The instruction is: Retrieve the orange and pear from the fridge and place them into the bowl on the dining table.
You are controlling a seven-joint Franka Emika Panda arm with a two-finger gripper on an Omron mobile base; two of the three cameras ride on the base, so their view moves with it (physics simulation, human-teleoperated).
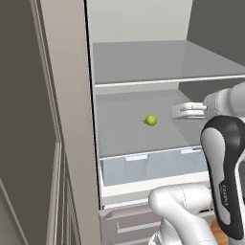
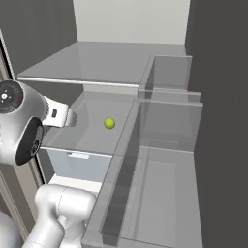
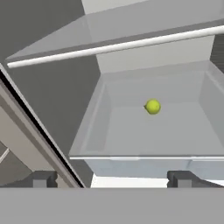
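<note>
The fridge [image 1: 72, 119] stands open in front of me. The yellow-green pear [image 1: 151, 120] [image 2: 109, 123] [image 3: 152, 106] lies alone near the middle of the grey middle shelf [image 1: 124, 134]. My gripper [image 1: 178, 111] [image 2: 71, 117] [image 3: 113, 179] hovers at the shelf's front right in the left base view, level with the pear and a short way from it. It is open and holds nothing; its fingertips [image 3: 41, 179] stand wide apart. The orange, the bowl and the dining table are out of view.
An upper shelf [image 1: 158, 62] hangs close above the middle one. Clear drawers [image 1: 143, 165] sit just below the shelf's front edge. Clear door bins [image 2: 169, 126] line the open door on the right of the right base view. The fridge's side wall [image 3: 52, 96] bounds the left.
</note>
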